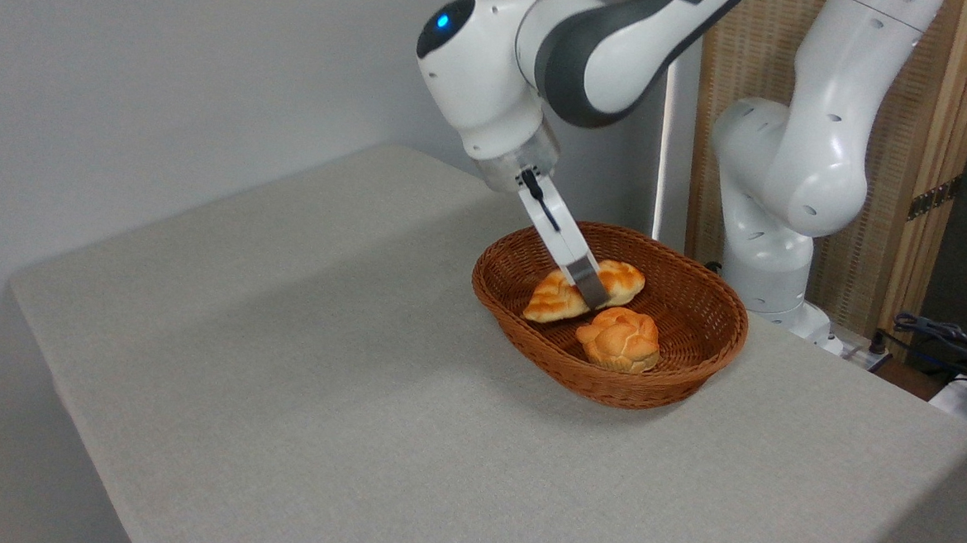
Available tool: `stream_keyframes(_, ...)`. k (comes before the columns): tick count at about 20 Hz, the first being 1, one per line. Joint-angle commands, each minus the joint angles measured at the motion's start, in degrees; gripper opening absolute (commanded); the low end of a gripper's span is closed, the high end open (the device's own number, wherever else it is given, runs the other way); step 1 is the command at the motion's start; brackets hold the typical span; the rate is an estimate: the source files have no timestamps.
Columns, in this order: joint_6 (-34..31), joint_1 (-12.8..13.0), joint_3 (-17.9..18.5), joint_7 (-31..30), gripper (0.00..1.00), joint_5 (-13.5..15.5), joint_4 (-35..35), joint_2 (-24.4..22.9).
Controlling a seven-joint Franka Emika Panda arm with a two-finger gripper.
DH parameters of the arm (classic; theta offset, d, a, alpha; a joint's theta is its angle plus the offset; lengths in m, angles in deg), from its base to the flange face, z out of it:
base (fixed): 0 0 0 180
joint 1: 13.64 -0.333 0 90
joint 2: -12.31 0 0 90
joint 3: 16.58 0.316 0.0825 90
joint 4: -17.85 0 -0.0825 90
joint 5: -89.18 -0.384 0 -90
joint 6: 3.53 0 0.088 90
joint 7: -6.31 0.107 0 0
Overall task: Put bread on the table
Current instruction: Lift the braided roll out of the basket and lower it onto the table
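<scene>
Bread [555, 296] in basket [685, 381], long axis lower-left to upper-right, gripper [590, 292] across middle

Table [320, 395] in matt, finely woven grey cloth; basket [676, 381] of brown ribbed wicker; bread [552, 298] and bun [619, 338] glazed, faintly shiny; arm [804, 148] glossy white plastic; gripper [594, 298] fingertips dull grey metal.

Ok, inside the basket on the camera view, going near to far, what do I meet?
Basket near rim → round knotted bun → braided bread, with the gripper down on its middle → basket far rim.
</scene>
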Motion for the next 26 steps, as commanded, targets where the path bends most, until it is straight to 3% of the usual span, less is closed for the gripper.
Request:
stream_keyframes(1,-4.59,1.95,1.12,-0.24,0.44,-0.21,4.61,-0.33)
stream_keyframes(4,-5.56,1.95,1.73,-0.15,0.45,-0.12,8.11,-0.33)
stream_keyframes(7,-4.60,3.44,4.71,-0.33,0.48,-0.03,15.13,0.63)
stream_keyframes(10,-4.24,3.54,5.95,-0.24,0.49,-0.21,26.55,7.82)
stream_keyframes(14,1.02,3.28,7.80,-0.33,0.56,-0.03,34.39,14.06)
stream_keyframes(18,1.38,3.10,7.36,-2.08,0.60,-0.12,42.66,26.01)
stream_keyframes(20,1.47,3.36,6.92,-4.63,0.80,-0.38,46.44,31.99)
stream_keyframes(22,2.78,3.62,6.48,-4.73,1.00,-0.91,47.85,34.37)
stream_keyframes(26,6.22,3.54,3.93,-4.81,1.00,0.13,47.59,36.40)
